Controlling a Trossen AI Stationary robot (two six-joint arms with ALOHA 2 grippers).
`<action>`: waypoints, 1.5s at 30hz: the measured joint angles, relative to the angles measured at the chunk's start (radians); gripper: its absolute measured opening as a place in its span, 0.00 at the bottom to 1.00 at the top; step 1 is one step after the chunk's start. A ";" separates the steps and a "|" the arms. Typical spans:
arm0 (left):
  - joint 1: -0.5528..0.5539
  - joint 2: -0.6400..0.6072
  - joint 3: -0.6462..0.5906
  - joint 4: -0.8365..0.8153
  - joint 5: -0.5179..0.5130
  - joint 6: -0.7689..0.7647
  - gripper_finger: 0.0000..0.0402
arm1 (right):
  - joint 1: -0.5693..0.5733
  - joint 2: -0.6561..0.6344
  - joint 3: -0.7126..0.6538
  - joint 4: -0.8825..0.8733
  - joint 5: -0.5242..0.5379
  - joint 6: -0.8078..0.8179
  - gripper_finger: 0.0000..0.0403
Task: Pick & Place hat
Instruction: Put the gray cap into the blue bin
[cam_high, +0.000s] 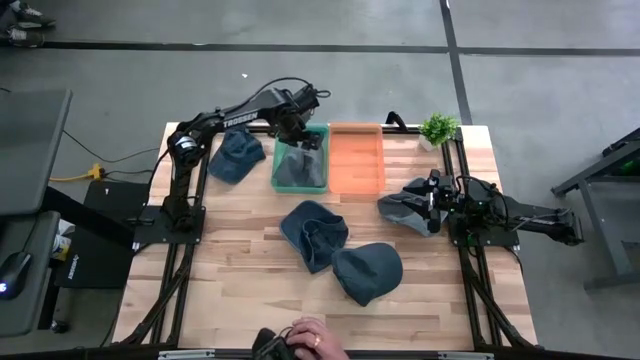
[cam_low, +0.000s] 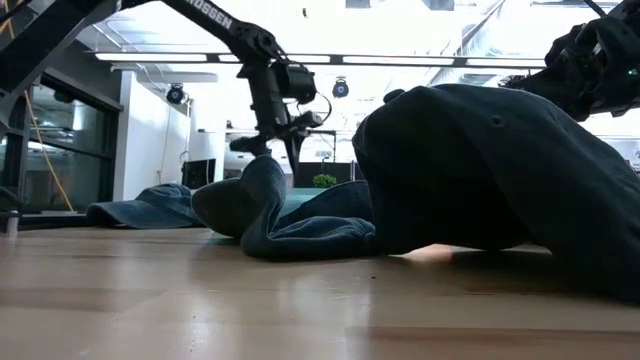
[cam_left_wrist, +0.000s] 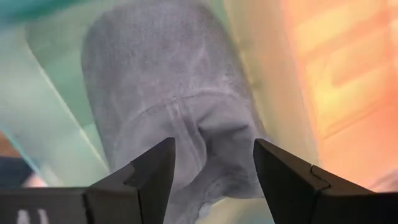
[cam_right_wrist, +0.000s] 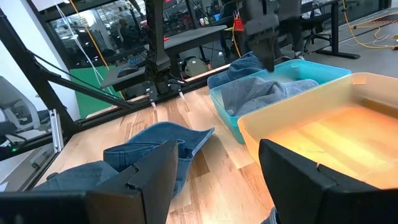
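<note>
A grey-blue denim hat (cam_high: 298, 168) lies crumpled inside the teal bin (cam_high: 322, 131), with the left hand (cam_high: 305, 138) poised just above it, fingers spread and gripping nothing. An orange bin (cam_high: 357, 158) touches the teal bin's side. Beyond the orange bin, the right hand (cam_high: 432, 203) hovers with fingers spread over another dark hat (cam_high: 403, 211). Three more denim hats (cam_high: 314, 233) lie on the worktop (cam_high: 240, 280) near the teal bin.

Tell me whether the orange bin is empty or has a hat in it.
Empty. The high view shows only bare floor inside the orange bin, and the right wrist view agrees; the hat lies in the teal bin beside it.
</note>
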 joint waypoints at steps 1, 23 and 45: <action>0.000 0.000 0.020 -0.019 -0.007 0.014 0.53 | 0.000 0.000 0.000 0.000 0.000 0.000 0.55; -0.102 -0.138 0.158 -0.061 0.004 0.296 0.53 | 0.000 0.000 0.000 0.000 0.000 0.000 0.55; -0.329 -0.607 -0.453 0.461 0.040 0.413 0.53 | 0.000 0.000 0.000 0.000 0.000 0.000 0.55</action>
